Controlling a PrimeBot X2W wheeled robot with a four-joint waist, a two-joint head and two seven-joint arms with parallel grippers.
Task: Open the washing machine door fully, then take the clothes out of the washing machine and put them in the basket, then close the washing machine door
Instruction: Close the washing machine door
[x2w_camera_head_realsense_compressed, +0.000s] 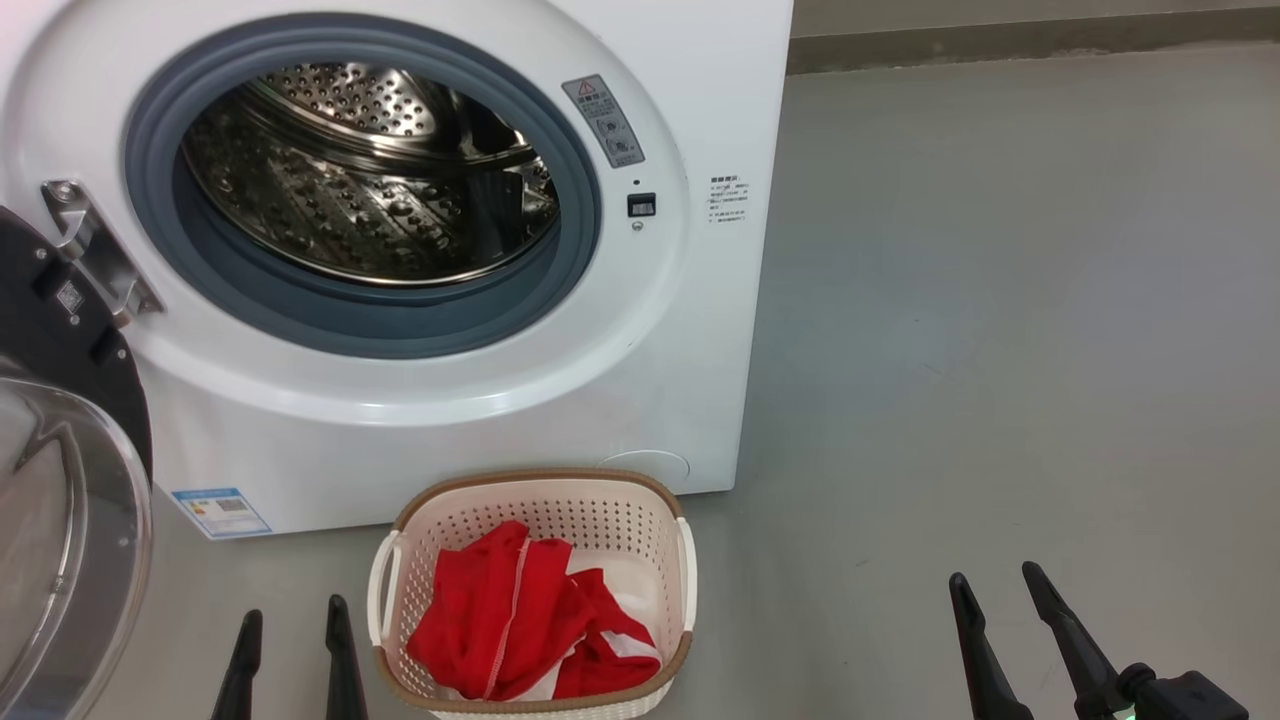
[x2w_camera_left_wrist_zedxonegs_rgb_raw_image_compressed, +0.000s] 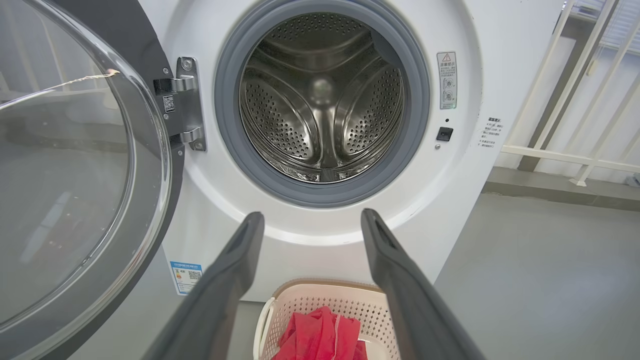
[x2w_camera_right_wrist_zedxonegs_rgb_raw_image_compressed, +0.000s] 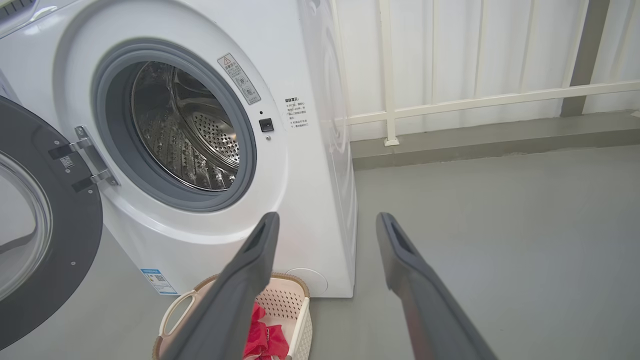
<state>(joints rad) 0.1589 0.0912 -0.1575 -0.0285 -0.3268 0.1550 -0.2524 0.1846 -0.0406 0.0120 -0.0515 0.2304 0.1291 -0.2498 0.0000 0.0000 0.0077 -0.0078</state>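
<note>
The white washing machine (x2w_camera_head_realsense_compressed: 480, 420) stands at upper left with its steel drum (x2w_camera_head_realsense_compressed: 370, 170) bare inside the grey gasket. Its door (x2w_camera_head_realsense_compressed: 60, 500) hangs swung open at the far left; the glass bowl of the door (x2w_camera_left_wrist_zedxonegs_rgb_raw_image_compressed: 65, 175) fills the left of the left wrist view. Red clothes (x2w_camera_head_realsense_compressed: 530, 620) with white panels lie in the cream basket (x2w_camera_head_realsense_compressed: 640, 500) on the floor before the machine. My left gripper (x2w_camera_head_realsense_compressed: 293, 615) is open just left of the basket, holding nothing. My right gripper (x2w_camera_head_realsense_compressed: 995, 580) is open over bare floor at lower right.
Grey floor (x2w_camera_head_realsense_compressed: 1000, 300) stretches to the right of the machine. A white railing (x2w_camera_right_wrist_zedxonegs_rgb_raw_image_compressed: 475, 100) and a low kerb run along the wall behind it. The open door takes up the room at the left.
</note>
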